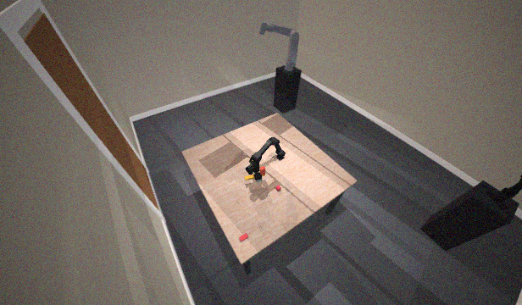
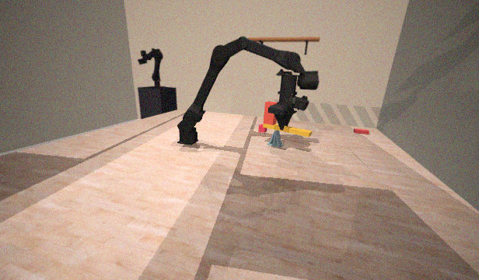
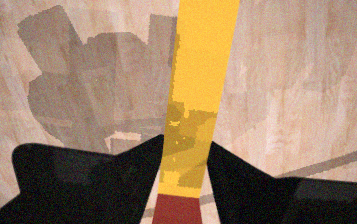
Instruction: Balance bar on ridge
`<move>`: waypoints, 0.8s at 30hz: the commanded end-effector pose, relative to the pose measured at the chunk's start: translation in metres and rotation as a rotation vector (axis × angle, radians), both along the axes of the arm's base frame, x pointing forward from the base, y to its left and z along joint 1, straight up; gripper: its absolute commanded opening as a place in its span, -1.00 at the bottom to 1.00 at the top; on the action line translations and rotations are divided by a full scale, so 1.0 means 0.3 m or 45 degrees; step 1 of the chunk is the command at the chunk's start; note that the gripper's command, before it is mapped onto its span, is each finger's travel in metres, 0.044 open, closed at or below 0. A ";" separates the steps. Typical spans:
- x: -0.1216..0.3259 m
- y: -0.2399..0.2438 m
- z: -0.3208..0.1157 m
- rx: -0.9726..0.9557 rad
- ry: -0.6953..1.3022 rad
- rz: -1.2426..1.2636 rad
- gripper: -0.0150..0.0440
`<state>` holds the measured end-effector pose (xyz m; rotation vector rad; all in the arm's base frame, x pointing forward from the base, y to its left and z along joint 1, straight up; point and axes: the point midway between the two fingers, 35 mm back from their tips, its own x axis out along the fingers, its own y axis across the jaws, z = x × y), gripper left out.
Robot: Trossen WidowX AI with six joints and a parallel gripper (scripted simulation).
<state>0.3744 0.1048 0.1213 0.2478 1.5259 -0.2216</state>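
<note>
Pincer (image 2: 283, 125) pinching the yellow bar (image 2: 291, 130) above the teal ridge (image 2: 275, 139).

Nearest, wide stretch of pale wood counter (image 2: 107, 202) with darker patches. Mid-counter: small teal ridge, wedge-shaped, standing on the counter. Directly over it the yellow bar, held off the counter, roughly level with a slight slope down toward the right in the exterior view; whether it touches the ridge's crest I cannot tell. Pincer comes straight down from above, its two dark fingers pressed against the bar's long sides. Wrist view: bar (image 3: 199, 85) runs lengthwise away from the pincer (image 3: 185, 165), most of it out ahead of the fingers. On the bar's left end in the exterior view: tall red block (image 2: 270, 113). Behind the bar: small red piece (image 2: 261, 128) low beside it. Farther right, flat red piece (image 2: 361, 131) lying well apart.
</note>
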 end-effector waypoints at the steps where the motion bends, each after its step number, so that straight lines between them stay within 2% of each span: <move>1: 0.000 0.000 0.000 0.000 0.000 0.000 -0.49; 17: 0.000 0.000 0.000 0.000 0.000 0.000 -0.49; 23: 0.000 0.000 0.000 0.000 0.000 0.000 0.04; 24: 0.000 0.000 0.000 0.000 0.000 0.000 0.07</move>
